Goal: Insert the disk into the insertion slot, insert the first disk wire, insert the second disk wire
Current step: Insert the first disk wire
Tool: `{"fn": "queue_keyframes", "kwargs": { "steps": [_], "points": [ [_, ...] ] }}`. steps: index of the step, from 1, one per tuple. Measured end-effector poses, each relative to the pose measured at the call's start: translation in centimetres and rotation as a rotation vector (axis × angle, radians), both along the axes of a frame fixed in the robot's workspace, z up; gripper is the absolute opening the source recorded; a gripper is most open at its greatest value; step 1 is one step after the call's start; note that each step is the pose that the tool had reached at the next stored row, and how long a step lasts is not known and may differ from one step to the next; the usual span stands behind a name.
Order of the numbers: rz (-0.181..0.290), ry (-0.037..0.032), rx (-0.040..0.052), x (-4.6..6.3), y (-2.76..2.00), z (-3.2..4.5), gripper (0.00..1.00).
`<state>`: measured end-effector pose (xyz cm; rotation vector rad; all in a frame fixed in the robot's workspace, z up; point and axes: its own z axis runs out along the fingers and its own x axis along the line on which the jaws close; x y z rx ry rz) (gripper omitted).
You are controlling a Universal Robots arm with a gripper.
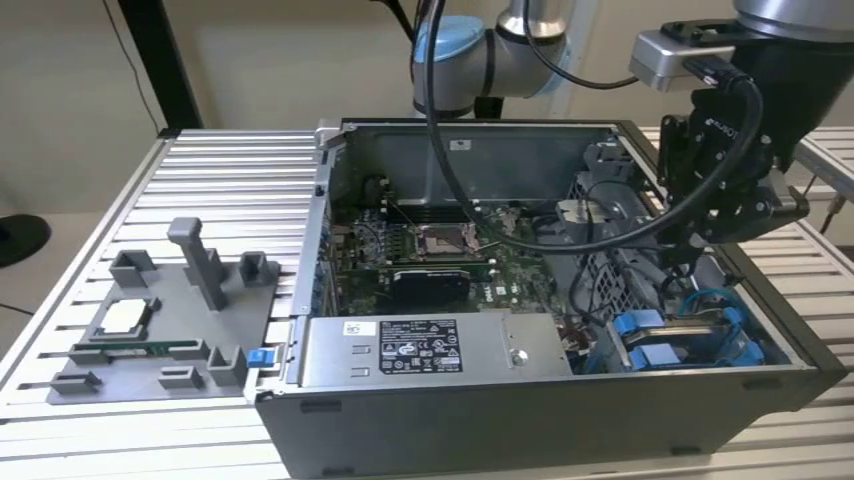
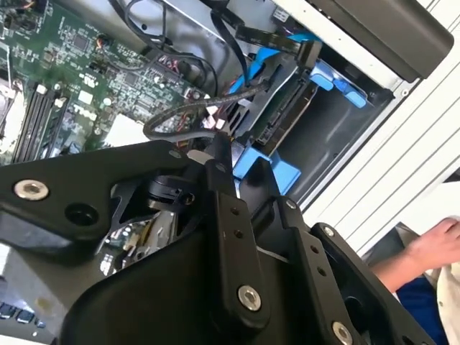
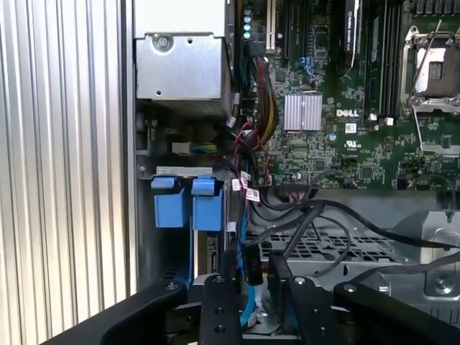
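The disk (image 3: 192,205) is sitting in the slot (image 2: 327,144), just ahead of the gripper (image 3: 250,277), with its blue carrier tabs showing at the bay mouth; that step is judged done. The gripper is standing over the bay with its fingers (image 3: 220,287) open above a black wire plug (image 3: 251,260), and a blue lead is running back below them. The fingers are holding nothing. Judgement: a wire step is in hand. To do it well, the plug is needing to be squared to the disk's socket edge, held without tilt, and pressed straight along the socket's axis; any skew is risking a jammed or bent connector. The socket itself is hidden, so which of the two wires this is cannot be told. Obstructions: black cables (image 3: 323,215) are looping close beside the fingers and could snag. A red-and-yellow bundle (image 3: 264,108) is hanging beyond the bay. Farther out, the motherboard (image 3: 345,108) is lying beyond the cables and the power supply (image 1: 414,350) beside the bay. A person's hand (image 2: 437,244) is resting outside the case (image 1: 534,420), well apart from the gripper.
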<state>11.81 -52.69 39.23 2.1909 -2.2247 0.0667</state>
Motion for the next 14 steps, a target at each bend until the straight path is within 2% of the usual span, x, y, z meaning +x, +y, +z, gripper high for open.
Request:
{"fn": "queue_keyframes", "kwargs": {
  "steps": [4,10,14],
  "points": [
    [0.002,-0.0121,-0.0018,-0.3,0.00,-0.43,1.00],
    [0.015,-0.0397,-0.0020,-0.5,0.00,-1.09,1.00],
    [0.023,-0.0503,-0.0023,-0.6,0.01,-1.44,1.00]
  ]
}}
